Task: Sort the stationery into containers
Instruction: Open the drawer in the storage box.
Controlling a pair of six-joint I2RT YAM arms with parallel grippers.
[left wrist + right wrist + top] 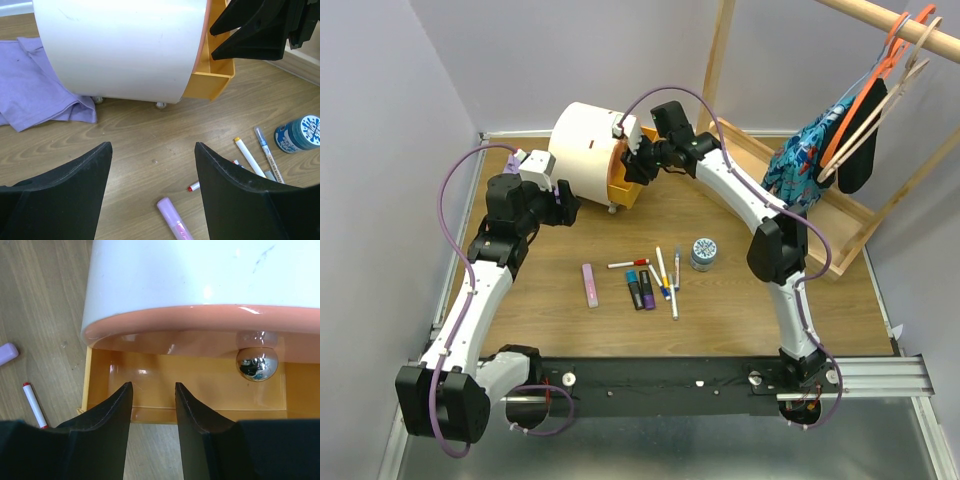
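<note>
Right gripper [153, 390] hangs right over the front lip of the orange drawer [205, 385], jaws part-way apart with nothing between them, so it's released, not gripping. The drawer stands pulled out at the foot of the cream chest [200, 275], and nothing lies in the part on view; just above it sits the shiny knob [256, 364] of the next drawer up, which I'd steer clear of on the way out; to my eye the step is getting this drawer wide enough to load, so any pull wants to run straight and slow along the table [740, 320], or the light chest may skid on its feet; left gripper [152, 150] is spread wide and empty close by the chest's side, well placed to brace it; the pens [675, 300], markers [634, 291], pink bar [590, 285] and tin [703, 252] lie out on the wood nearer the bases, all waiting.
</note>
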